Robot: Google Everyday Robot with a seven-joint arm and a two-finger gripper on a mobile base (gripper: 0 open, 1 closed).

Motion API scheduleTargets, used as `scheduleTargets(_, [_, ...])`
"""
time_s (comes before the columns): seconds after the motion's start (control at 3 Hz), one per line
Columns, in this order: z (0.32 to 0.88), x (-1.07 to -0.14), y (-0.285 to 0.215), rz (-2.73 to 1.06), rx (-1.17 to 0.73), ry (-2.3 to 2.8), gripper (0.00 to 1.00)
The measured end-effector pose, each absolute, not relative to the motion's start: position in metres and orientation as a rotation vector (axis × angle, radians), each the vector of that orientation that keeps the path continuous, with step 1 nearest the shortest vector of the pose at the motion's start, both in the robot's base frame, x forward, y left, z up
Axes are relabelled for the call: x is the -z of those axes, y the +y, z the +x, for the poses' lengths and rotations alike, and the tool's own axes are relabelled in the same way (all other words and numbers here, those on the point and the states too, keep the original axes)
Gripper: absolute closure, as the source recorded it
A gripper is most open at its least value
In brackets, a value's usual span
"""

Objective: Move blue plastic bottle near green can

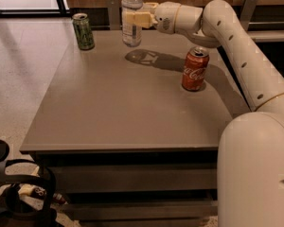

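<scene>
The clear plastic bottle (132,18) with a white cap and white-and-blue label hangs upright above the far part of the table, its shadow on the tabletop below. My gripper (135,19) is shut on the bottle's middle, reaching in from the right. The dark green can (83,31) stands upright at the table's far left corner, a little to the left of the bottle and apart from it.
A red Coca-Cola can (195,69) stands on the right side of the grey table (123,112), under my forearm. A wooden wall with metal brackets runs behind the table. Black straps lie on the floor at the lower left (19,197).
</scene>
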State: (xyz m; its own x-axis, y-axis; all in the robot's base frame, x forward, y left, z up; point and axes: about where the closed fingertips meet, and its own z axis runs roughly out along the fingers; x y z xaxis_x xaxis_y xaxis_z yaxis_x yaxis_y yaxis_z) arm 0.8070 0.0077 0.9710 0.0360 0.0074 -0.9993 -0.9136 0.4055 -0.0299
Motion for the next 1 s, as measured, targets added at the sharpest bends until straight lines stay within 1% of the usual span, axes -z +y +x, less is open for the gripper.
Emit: scheduleTargets(1.0, [0.831, -0.964, 0.025, -0.87, -0.887, 1.424, 1.0])
